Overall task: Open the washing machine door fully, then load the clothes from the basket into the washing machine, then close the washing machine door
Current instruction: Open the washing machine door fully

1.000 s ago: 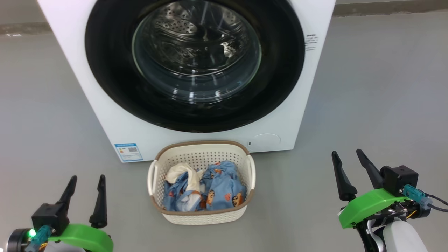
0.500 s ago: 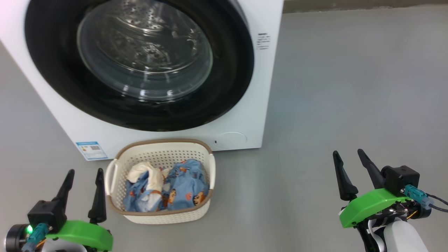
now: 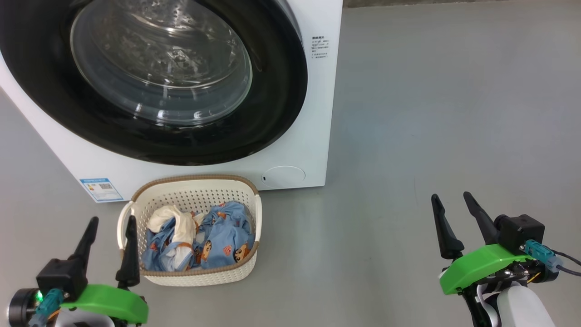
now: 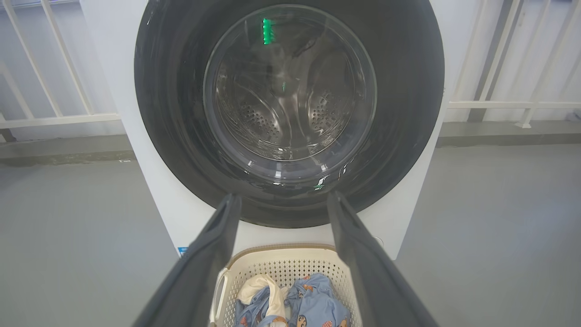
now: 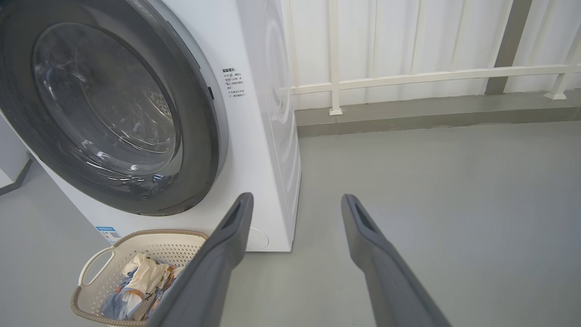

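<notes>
Washing machine door (image 3: 159,77) stands shut just behind the basket (image 3: 204,278); stiff, glossy, probably slippery, best pulled at its rim. Left gripper (image 3: 112,219), beside the basket, and right gripper (image 3: 450,196), well apart, gape empty.

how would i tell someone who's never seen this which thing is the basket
Find the big white washing machine with its round black-rimmed door shut. On the grey floor right in front of it, below the door, sits the basket. It is the small cream perforated tub with a brown rim and loop handles, holding light blue printed clothes.
</notes>
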